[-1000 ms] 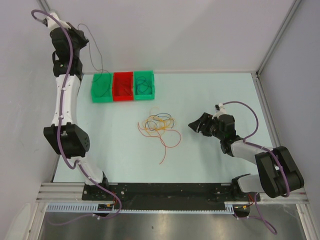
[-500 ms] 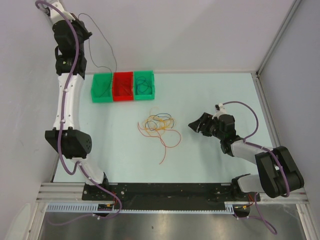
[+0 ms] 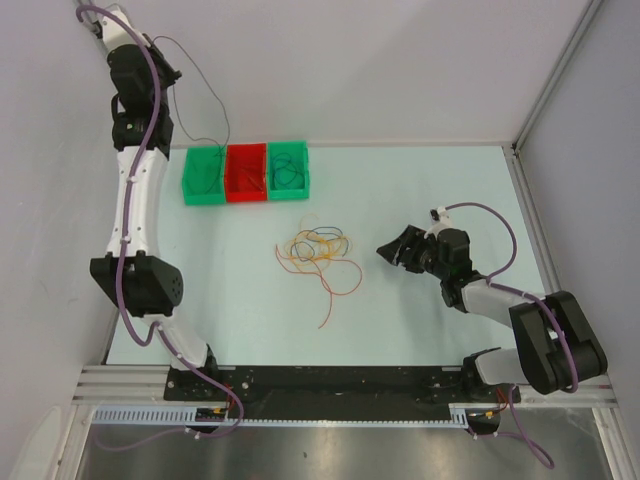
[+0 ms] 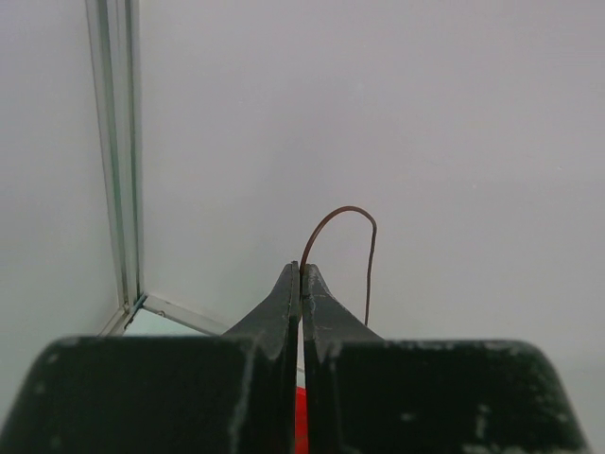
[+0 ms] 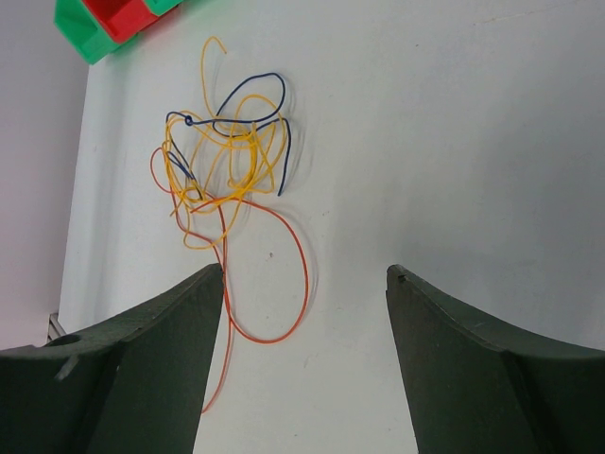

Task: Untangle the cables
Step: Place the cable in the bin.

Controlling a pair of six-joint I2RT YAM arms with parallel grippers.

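My left gripper (image 3: 164,58) is raised high at the back left, shut on one thin dark cable (image 3: 213,90). That cable arcs right and hangs down to the left green bin (image 3: 203,180). In the left wrist view it loops out of the closed fingertips (image 4: 301,270) as a brownish wire (image 4: 337,212). The remaining cables (image 3: 318,250) lie tangled mid-table: yellow, orange, red and blue loops (image 5: 227,151), with a long orange strand (image 5: 295,284) trailing toward me. To their right my right gripper (image 3: 392,250) is low, open and holding nothing (image 5: 304,271), pointing at the tangle.
Three small bins stand in a row at the back: green, red (image 3: 246,172) and green (image 3: 288,170), each with thin wire inside. They show at the top left of the right wrist view (image 5: 95,28). Walls enclose the back and both sides.
My left gripper has risen a little higher with the dark cable, whose hanging part has swung to the right. The right arm and the tangle have not moved.
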